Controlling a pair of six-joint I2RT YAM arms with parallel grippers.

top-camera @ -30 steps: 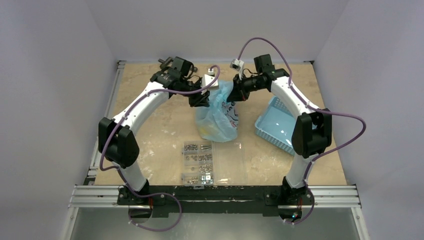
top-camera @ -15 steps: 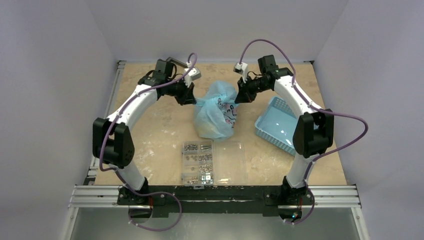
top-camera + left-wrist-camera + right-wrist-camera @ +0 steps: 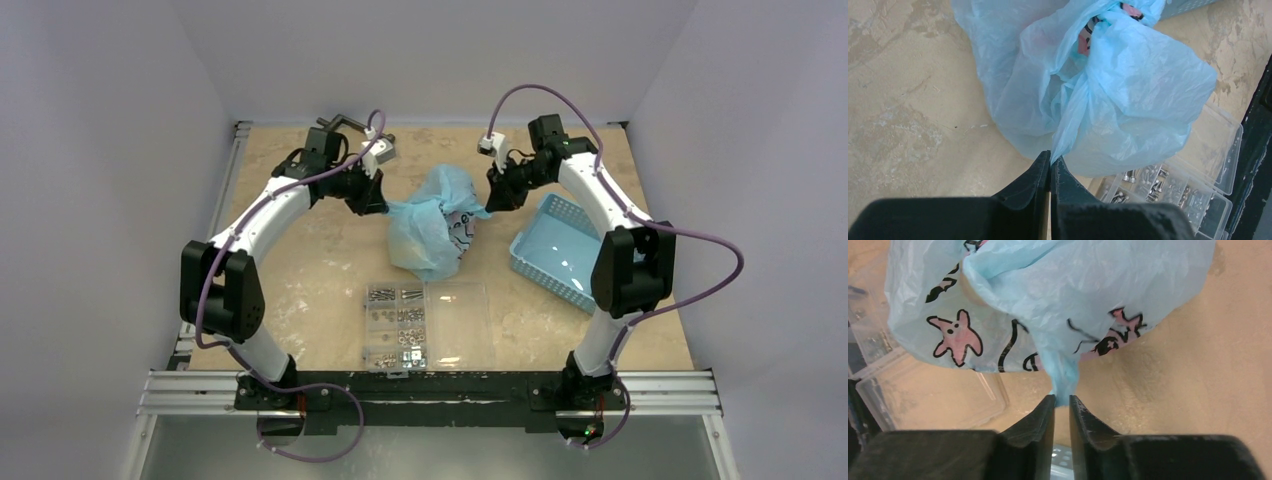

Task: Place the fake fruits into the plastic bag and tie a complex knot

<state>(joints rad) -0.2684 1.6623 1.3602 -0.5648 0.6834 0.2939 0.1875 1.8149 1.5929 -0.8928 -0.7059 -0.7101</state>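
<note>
plastic bag (image 3: 430, 232) behind box (image 3: 420, 326), basket (image 3: 553, 248) right

Enclosed on three sides: back wall (image 3: 430, 60), left wall (image 3: 90, 200), right wall (image 3: 760, 200), all plain, matte, pale lavender-grey. Desk (image 3: 320, 250) topped in beige marbled stone pattern, whitish scuffs toward near half. Silver aluminium rail (image 3: 190, 392) across near edge; side rail (image 3: 222, 195) along left edge. Dull grey panel (image 3: 430, 455) below near rail. Lit evenly, diffuse; only soft shadows on desk.
</note>
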